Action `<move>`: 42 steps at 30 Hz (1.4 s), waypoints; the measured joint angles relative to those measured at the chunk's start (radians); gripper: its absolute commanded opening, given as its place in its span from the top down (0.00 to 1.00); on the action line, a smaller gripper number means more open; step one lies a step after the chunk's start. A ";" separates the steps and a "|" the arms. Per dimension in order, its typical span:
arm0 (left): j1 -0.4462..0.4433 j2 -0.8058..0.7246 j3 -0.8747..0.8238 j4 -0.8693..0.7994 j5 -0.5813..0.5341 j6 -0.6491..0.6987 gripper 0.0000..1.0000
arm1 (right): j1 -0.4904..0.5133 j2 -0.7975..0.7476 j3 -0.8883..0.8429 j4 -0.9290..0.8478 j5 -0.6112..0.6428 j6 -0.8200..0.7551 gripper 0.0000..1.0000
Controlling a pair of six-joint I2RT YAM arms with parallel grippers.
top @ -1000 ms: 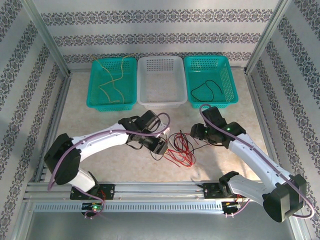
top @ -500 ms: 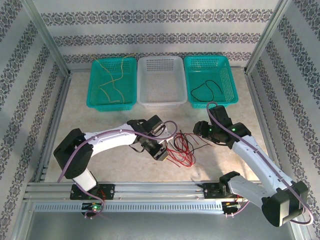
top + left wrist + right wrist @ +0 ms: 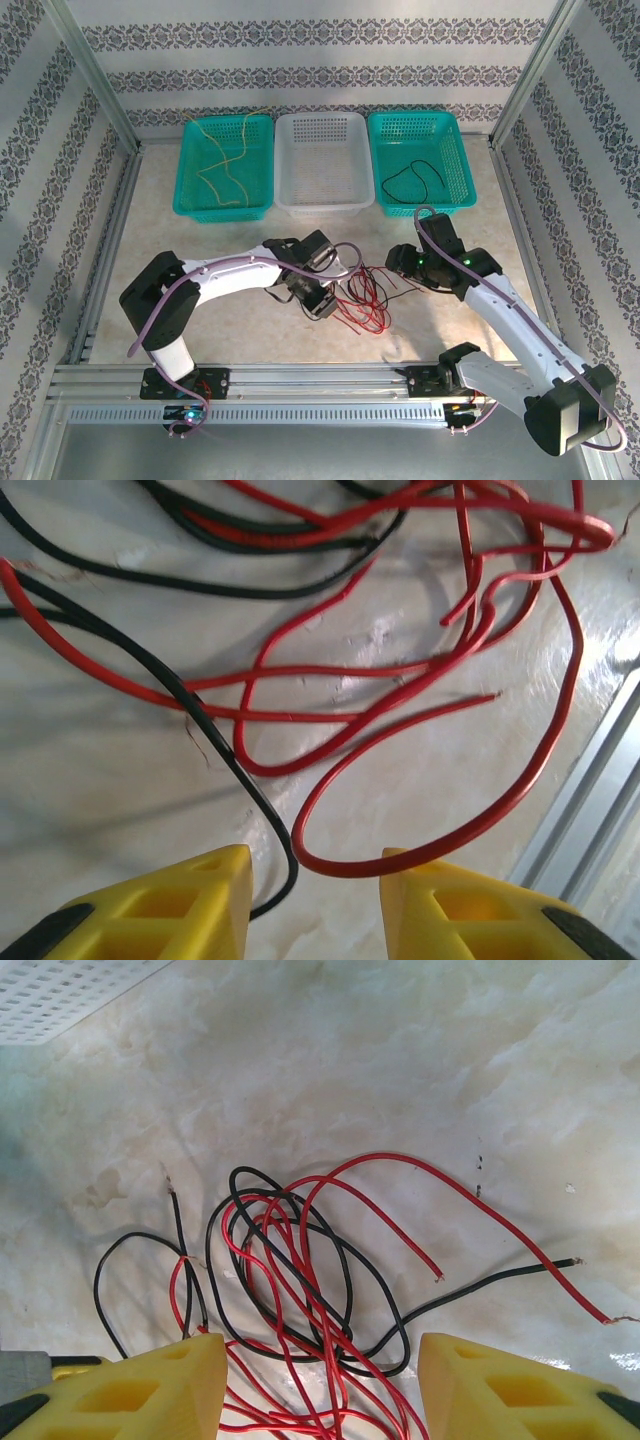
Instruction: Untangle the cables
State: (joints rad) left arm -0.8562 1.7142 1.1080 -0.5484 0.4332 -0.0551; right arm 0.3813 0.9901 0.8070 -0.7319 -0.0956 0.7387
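Lying knotted on the table [image 3: 200,250] between both arms, the cables [image 3: 365,297] are red and black, well apart from the white basket [image 3: 320,207]. The left gripper [image 3: 315,885] stands spread, with a black strand [image 3: 283,855] and a red loop [image 3: 450,845] both in its gap. The right gripper [image 3: 320,1380] hangs spread above the knot. Pinching both strands together would likely tighten it (not free it). The left wrist makes that pairing plain, while overhead it blurs.

Arms angled inward, low over table: left claw [image 3: 315,880] parted, right claw [image 3: 322,1380] parted.
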 measured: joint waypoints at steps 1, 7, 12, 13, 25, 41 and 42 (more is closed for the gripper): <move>0.000 0.000 0.005 0.005 -0.006 0.003 0.72 | 0.000 -0.001 -0.001 0.003 0.000 0.000 0.46; 0.000 0.010 0.021 0.018 -0.026 0.007 0.81 | 0.000 -0.012 -0.003 0.006 0.000 0.000 0.46; 0.000 0.009 0.020 0.025 -0.044 0.007 0.73 | 0.000 -0.013 -0.005 0.011 -0.007 0.000 0.46; 0.000 0.009 0.020 0.026 -0.047 0.008 0.69 | 0.000 -0.014 -0.005 0.011 -0.008 0.000 0.46; 0.000 -0.091 -0.013 0.073 -0.089 0.050 0.52 | 0.000 -0.017 -0.014 0.011 -0.019 0.000 0.46; -0.001 -0.005 0.038 0.039 0.010 0.145 0.55 | -0.026 -0.023 -0.014 0.011 -0.037 -0.001 0.45; 0.000 0.001 0.040 0.036 0.008 0.149 0.57 | -0.026 -0.023 -0.014 0.011 -0.041 -0.001 0.45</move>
State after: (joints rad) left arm -0.8566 1.7149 1.1484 -0.5121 0.4412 0.0937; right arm 0.3553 0.9676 0.7933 -0.7212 -0.1368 0.7376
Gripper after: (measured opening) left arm 0.460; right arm 0.548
